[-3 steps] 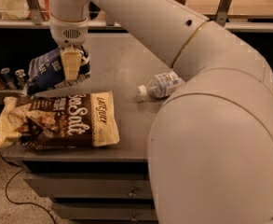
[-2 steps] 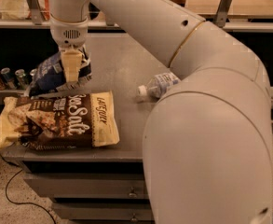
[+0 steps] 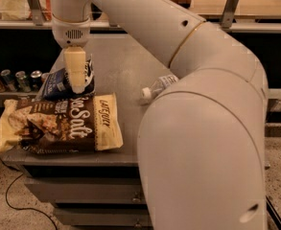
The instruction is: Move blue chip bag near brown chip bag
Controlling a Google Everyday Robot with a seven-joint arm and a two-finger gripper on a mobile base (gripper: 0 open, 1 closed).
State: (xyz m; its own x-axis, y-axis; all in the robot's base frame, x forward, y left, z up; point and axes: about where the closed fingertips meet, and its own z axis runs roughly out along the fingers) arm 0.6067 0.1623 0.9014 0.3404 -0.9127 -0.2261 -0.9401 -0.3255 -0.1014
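Observation:
The blue chip bag (image 3: 57,83) is small and dark navy, and sits at the table's left side, right against the far edge of the brown chip bag (image 3: 58,124). The brown bag lies flat at the front left corner and shows big white "Sea Salt" lettering. My gripper (image 3: 77,78) hangs straight down from the arm, with its cream fingers (image 3: 76,70) open just over the right end of the blue bag. The bag's right part is hidden behind the fingers.
A clear plastic bottle (image 3: 157,86) lies on the grey table (image 3: 125,61) to the right of the bags, beside my arm's large white body (image 3: 202,143). Several cans (image 3: 15,79) stand on a low shelf beyond the left edge. A shelf rail runs along the back.
My gripper has opened and let go of the blue bag, leaving it against the brown bag's far edge. The brown bag and bottle have not moved.

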